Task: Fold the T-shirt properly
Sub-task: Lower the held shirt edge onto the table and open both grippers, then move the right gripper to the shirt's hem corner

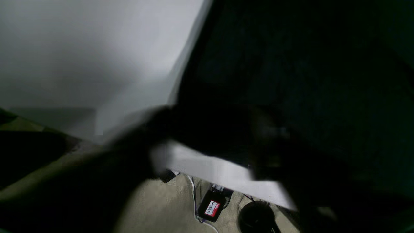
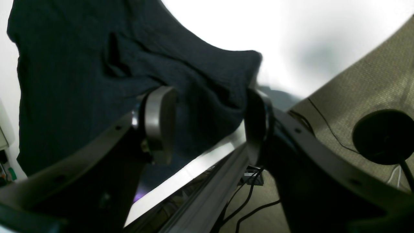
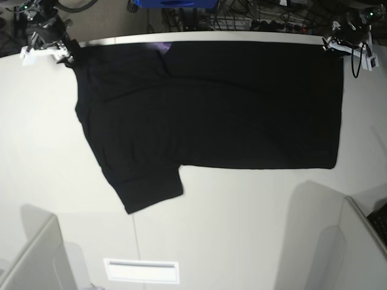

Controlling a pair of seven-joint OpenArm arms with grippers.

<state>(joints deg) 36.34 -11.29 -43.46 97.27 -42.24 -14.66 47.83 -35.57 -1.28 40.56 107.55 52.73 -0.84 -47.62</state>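
The black T-shirt (image 3: 230, 109) lies flat on the white table (image 3: 242, 229), plain side up, along the far edge. One sleeve (image 3: 148, 187) points toward the front, and a bit of purple print (image 3: 158, 47) peeks out at the far edge. My right gripper (image 3: 63, 53) is at the shirt's far left corner. In the right wrist view it (image 2: 207, 123) is open, its fingers (image 2: 158, 123) apart over the cloth (image 2: 81, 81). My left gripper (image 3: 331, 45) is at the far right corner. In the blurred left wrist view it (image 1: 210, 152) looks open beside the cloth (image 1: 307, 64).
Beyond the table's far edge are cables, a black box with a red label (image 1: 212, 208) and a round black base (image 2: 385, 136) on the carpet. Grey partitions stand at the front left (image 3: 30, 260) and front right (image 3: 338, 241). A white slot plate (image 3: 142, 270) lies at the front.
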